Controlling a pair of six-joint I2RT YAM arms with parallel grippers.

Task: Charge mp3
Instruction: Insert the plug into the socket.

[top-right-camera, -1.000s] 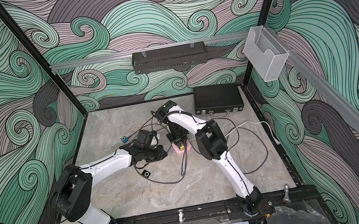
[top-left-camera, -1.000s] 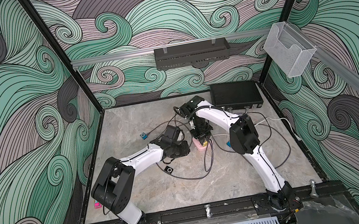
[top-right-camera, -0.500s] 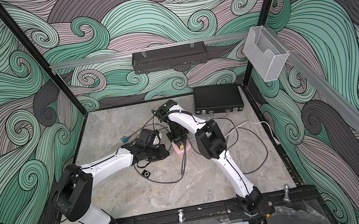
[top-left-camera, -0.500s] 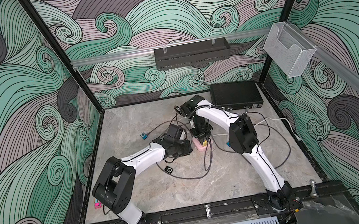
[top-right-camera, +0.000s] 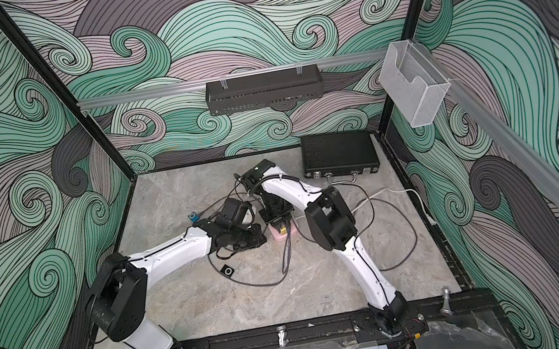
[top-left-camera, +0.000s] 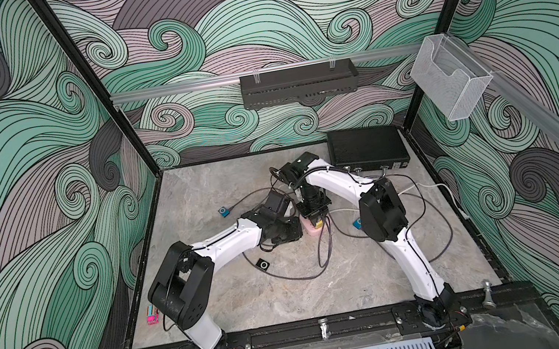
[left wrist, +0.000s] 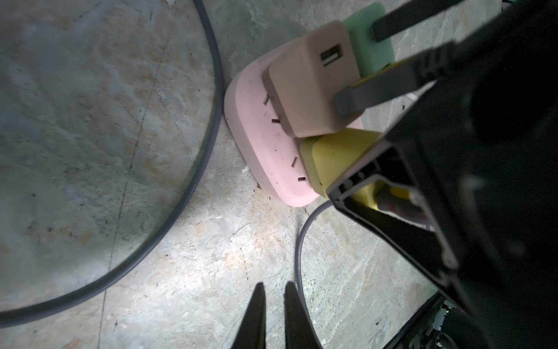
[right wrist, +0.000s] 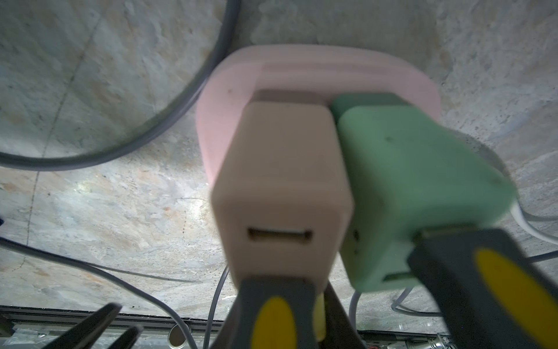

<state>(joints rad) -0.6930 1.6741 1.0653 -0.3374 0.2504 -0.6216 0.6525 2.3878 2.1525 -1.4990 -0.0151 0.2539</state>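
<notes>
A pink power strip lies mid-table with a beige charger, a green charger and a yellow charger plugged in. My right gripper is shut on a grey USB plug at the yellow charger. A second grey plug sits in the green charger. My left gripper hovers shut and empty beside the strip. Three mp3 players lie around: blue, black, blue.
Grey cables loop over the floor around the strip, and a white cable runs to the right. A black case stands at the back right. A small pink object lies by the left arm's base.
</notes>
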